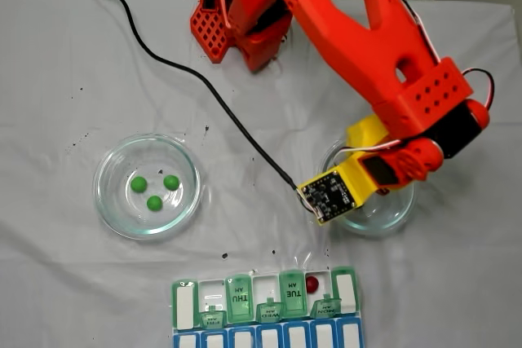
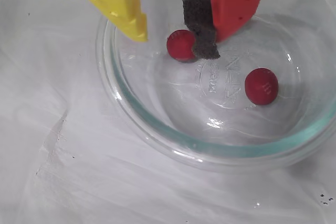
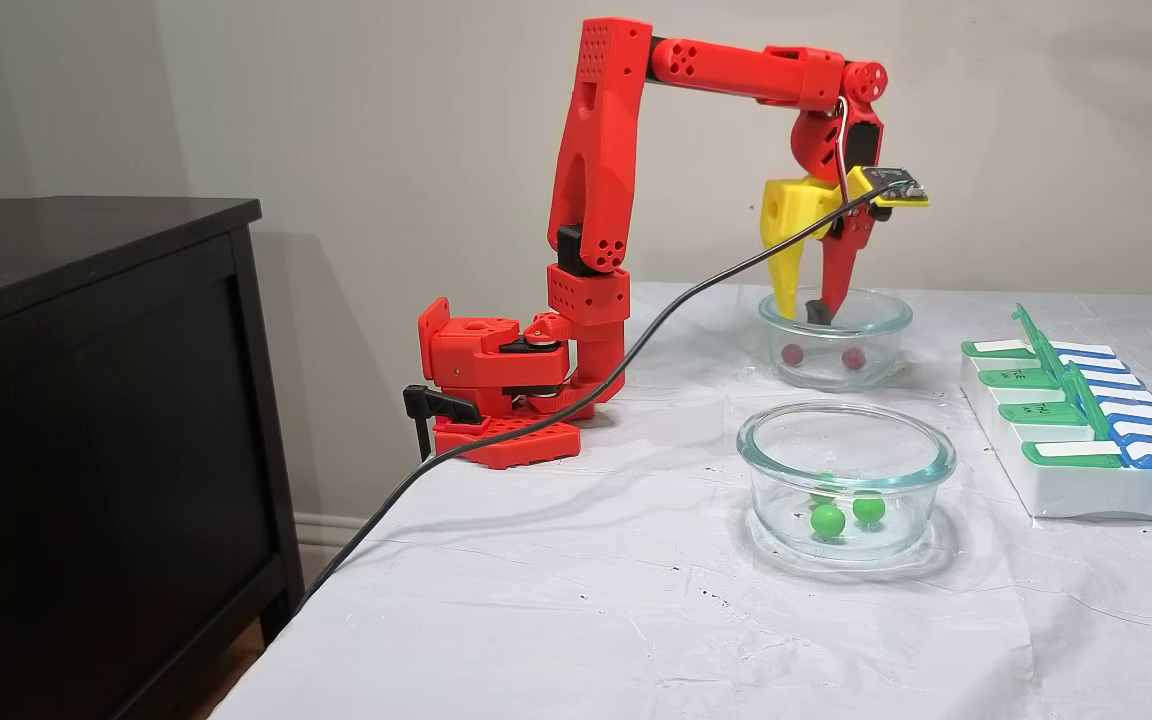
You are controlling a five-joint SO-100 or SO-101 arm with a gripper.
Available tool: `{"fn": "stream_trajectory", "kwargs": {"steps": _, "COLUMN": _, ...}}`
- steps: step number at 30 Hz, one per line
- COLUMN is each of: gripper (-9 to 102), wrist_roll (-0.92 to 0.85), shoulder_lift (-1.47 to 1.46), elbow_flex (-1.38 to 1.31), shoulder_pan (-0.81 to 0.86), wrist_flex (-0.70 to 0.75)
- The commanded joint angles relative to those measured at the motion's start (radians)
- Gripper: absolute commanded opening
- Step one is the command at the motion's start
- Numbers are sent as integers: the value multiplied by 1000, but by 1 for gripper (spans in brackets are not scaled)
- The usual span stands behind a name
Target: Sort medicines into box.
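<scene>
Picking is under way: jaws apart in the clear glass bowl (image 2: 157, 129), bracketing a dark red ball (image 2: 181, 44) at upper centre; next, close.

The bowl's glass wall (image 2: 157, 129) rings the open gripper (image 2: 176, 38); only above is free.

The red arm (image 3: 596, 190) rises upright from its base (image 3: 496, 385), then runs level at the top to a wrist (image 3: 836, 130) that bends straight down. The gripper (image 2: 176, 35) points downward with its jaws parted: in the wrist view the yellow finger (image 2: 123, 6) stands to the left and the red finger (image 2: 239, 1), tipped with a dark foam pad (image 2: 202, 30), to the right, a clear gap between them.
</scene>
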Motion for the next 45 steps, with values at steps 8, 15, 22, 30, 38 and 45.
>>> {"fn": "stream_trajectory", "kwargs": {"steps": 8, "gripper": 17, "wrist_roll": 49, "shoulder_lift": -17, "elbow_flex": -31, "shoulder_pan": -37, "wrist_flex": 3}}
{"fn": "stream_trajectory", "kwargs": {"steps": 15, "gripper": 24, "wrist_roll": 69, "shoulder_lift": -28, "elbow_flex": -14, "shoulder_pan": -49, "wrist_flex": 14}}
{"fn": "stream_trajectory", "kwargs": {"steps": 22, "gripper": 25, "wrist_roll": 81, "shoulder_lift": -14, "elbow_flex": 3, "shoulder_pan": -60, "wrist_flex": 8}}
{"fn": "stream_trajectory", "kwargs": {"steps": 30, "gripper": 24, "wrist_roll": 114, "shoulder_lift": -46, "elbow_flex": -20, "shoulder_pan": -69, "wrist_flex": 2}}
{"fn": "stream_trajectory", "kwargs": {"steps": 38, "gripper": 24, "wrist_roll": 141, "shoulder_lift": -37, "elbow_flex": -49, "shoulder_pan": -89, "wrist_flex": 14}}
{"fn": "stream_trajectory", "kwargs": {"steps": 45, "gripper": 21, "wrist_roll": 178, "shoulder_lift": -60, "elbow_flex": -58, "shoulder_pan": -100, "wrist_flex": -15}}
